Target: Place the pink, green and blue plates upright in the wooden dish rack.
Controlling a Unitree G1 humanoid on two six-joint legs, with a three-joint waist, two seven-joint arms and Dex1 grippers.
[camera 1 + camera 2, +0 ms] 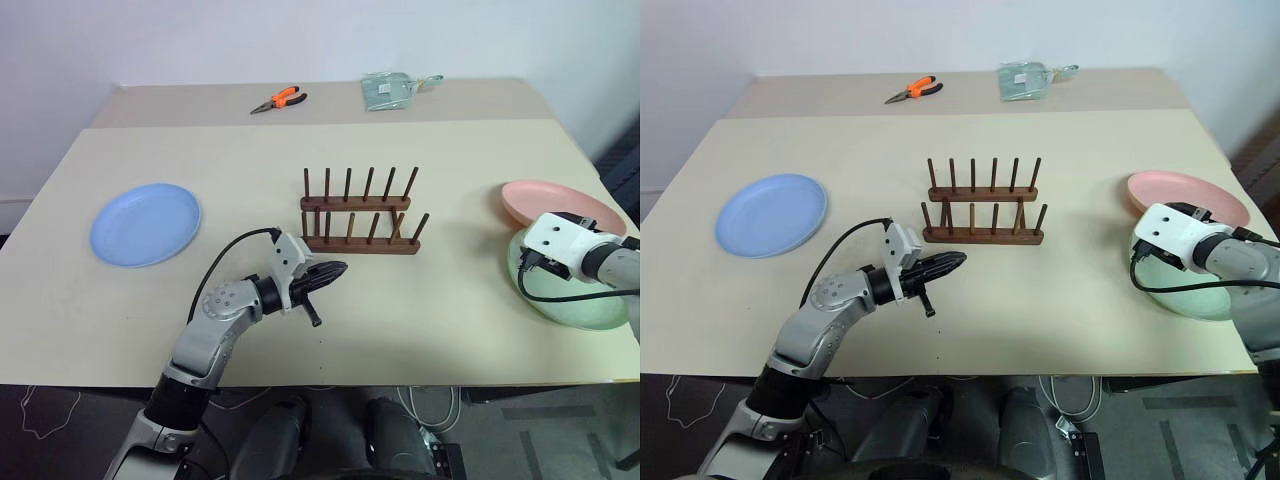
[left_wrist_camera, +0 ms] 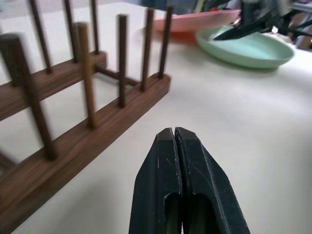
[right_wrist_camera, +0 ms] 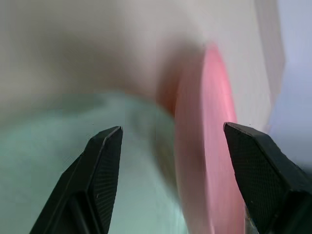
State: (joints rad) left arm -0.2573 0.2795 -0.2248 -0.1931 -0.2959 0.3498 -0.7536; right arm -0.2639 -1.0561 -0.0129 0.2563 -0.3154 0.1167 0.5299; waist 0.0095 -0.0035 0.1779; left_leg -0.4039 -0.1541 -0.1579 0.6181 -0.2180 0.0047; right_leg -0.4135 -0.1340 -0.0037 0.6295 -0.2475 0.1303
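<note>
The light blue plate (image 1: 145, 223) lies flat on the table's left side. In the middle stands the wooden dish rack (image 1: 358, 215), with nothing between its pegs. At the right edge, the pink plate (image 1: 560, 200) lies tilted with the green plate (image 1: 578, 300) just in front of it, their rims meeting. My left gripper (image 1: 335, 270) is shut and holds nothing; it hovers level just in front of the rack, pointing right. My right gripper (image 3: 173, 127) stands open over the green plate (image 3: 58, 161), one fingertip (image 3: 239, 136) above the pink plate's rim (image 3: 204, 122).
Orange-handled pliers (image 1: 280, 100) and a clear plastic bag (image 1: 390, 90) lie on the back table. A seam separates that table from the front one. The plates at the right sit close to the table's edge (image 1: 610, 200).
</note>
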